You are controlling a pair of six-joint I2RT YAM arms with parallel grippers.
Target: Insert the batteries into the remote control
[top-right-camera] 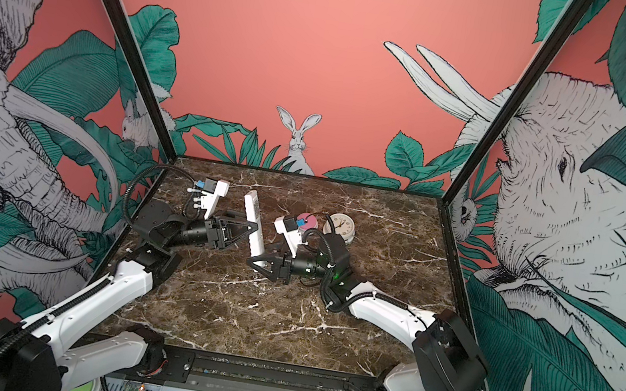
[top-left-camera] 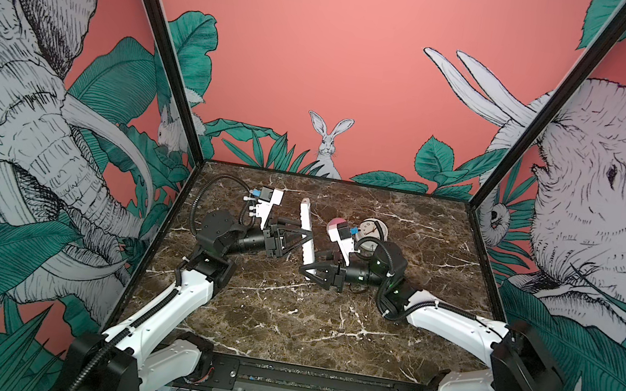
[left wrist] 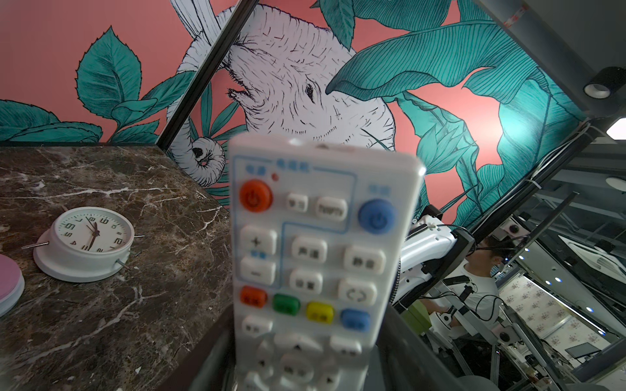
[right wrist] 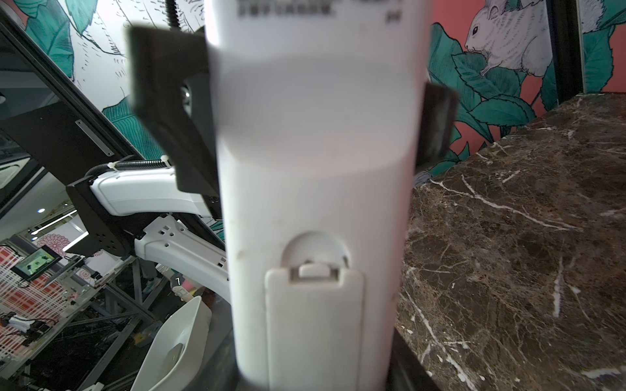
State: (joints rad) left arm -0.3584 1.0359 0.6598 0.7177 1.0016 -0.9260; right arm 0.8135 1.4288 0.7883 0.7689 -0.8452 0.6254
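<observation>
One gripper holds your slim white rectangular remote control (top-left-camera: pixel 306 216) above the brown marble table (top-left-camera: pixel 264 315). Your right gripper (top-left-camera: pixel 308 269) is clamped on its near end, jaws partly apart. Your left gripper (top-left-camera: pixel 307 237) straddles the middle, black fingers (right wrist: pixel 169 101) closing toward both long edges. Its buttons (left wrist: pixel 306 250) show in the left wrist view. Its plain back, white battery cover (right wrist: pixel 315 321) closed, shows in the right wrist view. A round white clock (left wrist: pixel 88 240) sits nearby.
</observation>
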